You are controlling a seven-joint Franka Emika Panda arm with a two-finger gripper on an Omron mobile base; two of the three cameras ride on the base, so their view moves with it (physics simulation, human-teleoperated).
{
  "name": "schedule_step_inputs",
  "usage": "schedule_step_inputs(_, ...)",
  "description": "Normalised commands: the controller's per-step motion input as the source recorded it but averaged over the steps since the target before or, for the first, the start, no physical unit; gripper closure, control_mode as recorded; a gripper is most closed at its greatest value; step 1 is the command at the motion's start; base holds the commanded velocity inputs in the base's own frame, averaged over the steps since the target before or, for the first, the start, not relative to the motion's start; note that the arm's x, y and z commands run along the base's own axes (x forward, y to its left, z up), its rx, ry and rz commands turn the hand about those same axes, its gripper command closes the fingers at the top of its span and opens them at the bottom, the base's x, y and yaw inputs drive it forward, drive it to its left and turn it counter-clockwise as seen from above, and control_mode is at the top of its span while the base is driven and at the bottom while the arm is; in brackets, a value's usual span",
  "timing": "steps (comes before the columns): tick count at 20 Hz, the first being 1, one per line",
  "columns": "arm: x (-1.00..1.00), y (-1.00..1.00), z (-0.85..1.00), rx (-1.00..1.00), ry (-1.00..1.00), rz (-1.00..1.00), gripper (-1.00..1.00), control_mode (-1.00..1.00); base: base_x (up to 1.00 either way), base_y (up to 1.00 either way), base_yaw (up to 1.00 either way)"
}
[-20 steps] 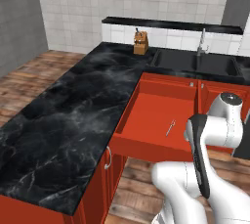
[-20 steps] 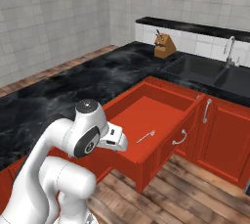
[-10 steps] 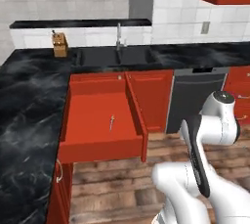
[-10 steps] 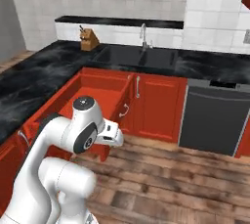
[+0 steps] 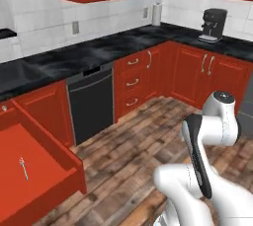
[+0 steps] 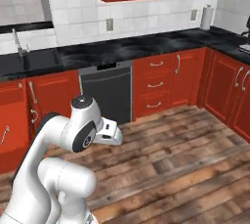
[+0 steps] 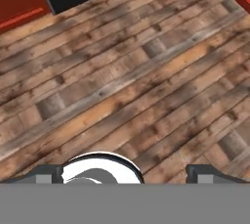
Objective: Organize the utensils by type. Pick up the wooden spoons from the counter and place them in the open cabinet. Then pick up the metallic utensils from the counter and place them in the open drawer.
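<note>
The wide red-orange drawer (image 5: pixel 34 170) stands pulled open at the lower left of the left base view. One thin silvery metal utensil (image 5: pixel 22 167) lies on its flat red floor, so at least one metallic item appears to be stowed. No wooden spoon and no further metal utensil can be made out on the glossy black marble surface (image 5: pixel 123 42); whether any remain, and whether the spoons are in a cabinet, cannot be told.

The two-finger gripper (image 7: pixel 125 171) points down at the brown wooden plank floor (image 7: pixel 146 71). Its jaws are spread wide and hold nothing.

Surroundings: a black dishwasher front (image 6: pixel 106 93), red-orange base cabinets (image 6: pixel 161 83), a black coffee machine (image 5: pixel 212 24) and a white paper-towel roll (image 5: pixel 156 14) on the surface. Nothing obstructs the arm; the surface lies well apart from the gripper.
</note>
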Motion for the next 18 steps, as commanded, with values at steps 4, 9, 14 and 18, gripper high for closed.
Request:
schedule_step_inputs(4, 0.00, 0.00, 0.00, 0.00, 0.00, 0.00, -1.00, 1.00, 0.00, 0.00, -1.00)
schedule_step_inputs(9, 0.00, 0.00, 0.00, 0.00, 0.00, 0.00, -1.00, 1.00, 0.00, -0.01, -1.00)
schedule_step_inputs(14, 0.00, 0.00, 0.00, 0.00, 0.00, 0.00, -1.00, 1.00, 0.10, -0.06, -0.93)
schedule_step_inputs(18, 0.00, 0.00, 0.00, 0.00, 0.00, 0.00, -1.00, 1.00, 0.61, -0.20, -0.44)
